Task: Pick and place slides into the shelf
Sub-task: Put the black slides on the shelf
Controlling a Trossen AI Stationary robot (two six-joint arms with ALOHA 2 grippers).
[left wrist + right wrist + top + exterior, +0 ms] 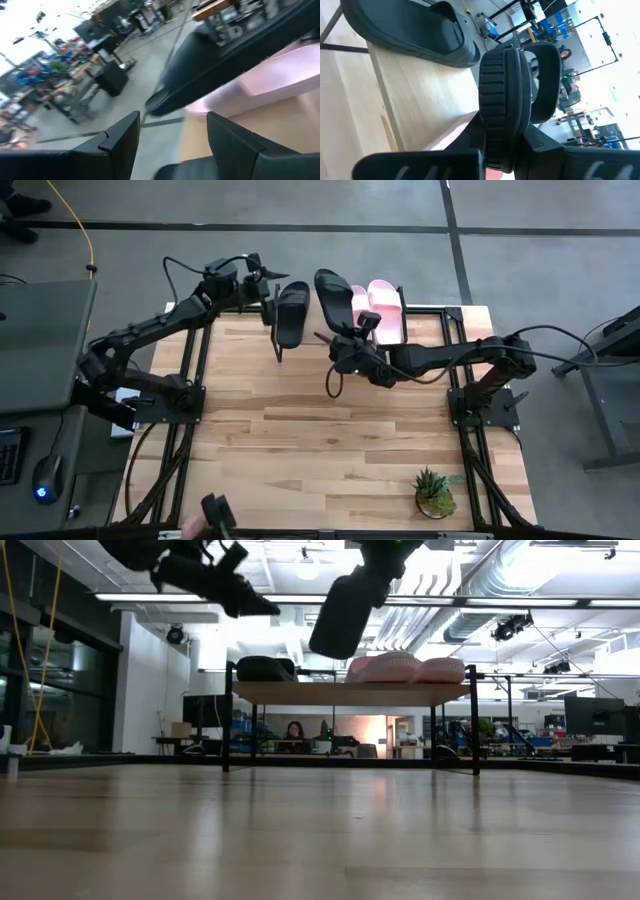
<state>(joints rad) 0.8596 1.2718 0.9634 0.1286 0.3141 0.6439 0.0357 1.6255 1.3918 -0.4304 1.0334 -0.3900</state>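
Jaws of the right gripper (362, 330) clamp the second black slide (333, 298), tilted above the shelf (350, 692) beside the pink slides (380, 308). Left gripper (262, 283), fingers apart, hovers by the placed black slide (291, 313), likely released.

The two slides (378, 310) at the right end of the shelf (350, 693) are light pink. The other two slides (291, 313) are black. The shelf has a light wooden board and thin black legs. The counter (300, 440) is pale wood with darker streaks. Both arms are dark, and the left tool (262, 280) and right tool (366, 323) are black. The small plant (434, 490) is green.
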